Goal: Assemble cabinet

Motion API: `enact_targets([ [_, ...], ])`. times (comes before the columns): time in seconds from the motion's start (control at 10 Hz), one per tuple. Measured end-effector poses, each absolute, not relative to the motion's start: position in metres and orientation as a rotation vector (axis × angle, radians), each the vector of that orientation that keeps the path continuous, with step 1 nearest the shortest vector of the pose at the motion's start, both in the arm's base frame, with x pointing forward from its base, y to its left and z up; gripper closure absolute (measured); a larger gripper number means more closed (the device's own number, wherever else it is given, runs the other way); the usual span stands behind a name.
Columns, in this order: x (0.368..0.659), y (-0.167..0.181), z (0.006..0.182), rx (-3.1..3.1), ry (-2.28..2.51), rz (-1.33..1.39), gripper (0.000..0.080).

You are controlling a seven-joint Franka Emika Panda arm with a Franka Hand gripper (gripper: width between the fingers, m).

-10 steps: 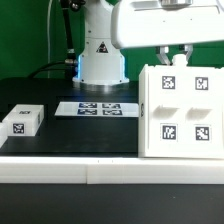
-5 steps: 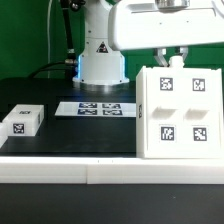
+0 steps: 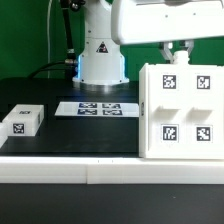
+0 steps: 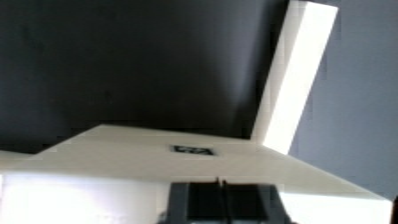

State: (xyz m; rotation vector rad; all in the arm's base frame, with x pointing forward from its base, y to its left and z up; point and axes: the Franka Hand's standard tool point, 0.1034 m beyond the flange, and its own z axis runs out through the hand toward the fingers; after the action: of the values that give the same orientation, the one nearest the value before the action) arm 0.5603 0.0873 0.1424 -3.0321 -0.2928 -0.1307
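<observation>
The cabinet (image 3: 180,112) stands upright at the right of the exterior frame, close to the front edge of the black surface (image 3: 70,140). I judge that this is the danger. A tall hollow box handled only at its top could tip forward or slide toward that edge if the arm pushes sideways, and it could twist if the hold is off-centre. Smooth plastic could also slip from a weak hold.

It is a large white box. The face toward the camera has four black-and-white tags, and a narrow side wall shows on its left. In the wrist view a white slab of it (image 4: 160,165) carries one small tag, and a thin white wall stands off it against the dark surface.

The jaws sit just above and behind its top edge, in the upper right of the frame. They are fully shut, with no wall between them.

Farther out, the marker board (image 3: 100,108) lies mid-frame. A small white tagged block (image 3: 22,121) rests at the left, well apart.
</observation>
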Motion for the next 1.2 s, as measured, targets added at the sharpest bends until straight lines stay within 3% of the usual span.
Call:
enact_targets([
  [1.2, 0.551, 0.086, 0.144, -3.039, -0.275, -0.112, 0.0798],
])
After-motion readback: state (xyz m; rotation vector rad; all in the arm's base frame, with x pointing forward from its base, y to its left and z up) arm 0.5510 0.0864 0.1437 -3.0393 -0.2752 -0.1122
